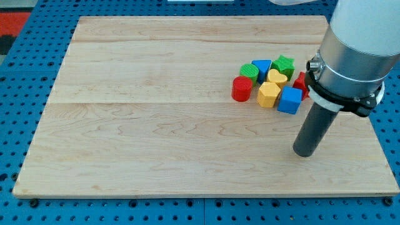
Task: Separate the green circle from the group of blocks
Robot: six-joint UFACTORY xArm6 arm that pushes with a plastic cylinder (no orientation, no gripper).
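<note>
The green circle (249, 70) sits at the upper left of a tight group of blocks on the wooden board (156, 125). It touches the blue triangle (262, 67) on its right and the red cylinder (241, 89) just below it. A green star (284, 65), a yellow heart (277, 77), a yellow hexagon (269, 95), a blue cube (289, 100) and a partly hidden red block (301, 83) make up the remainder of the group. My tip (305, 152) rests on the board below and right of the group, apart from the blue cube.
The arm's grey body (353, 50) covers the board's upper right corner and part of the red block. The board's right edge (382, 150) is some way from my tip. A blue pegboard (25, 94) surrounds the board.
</note>
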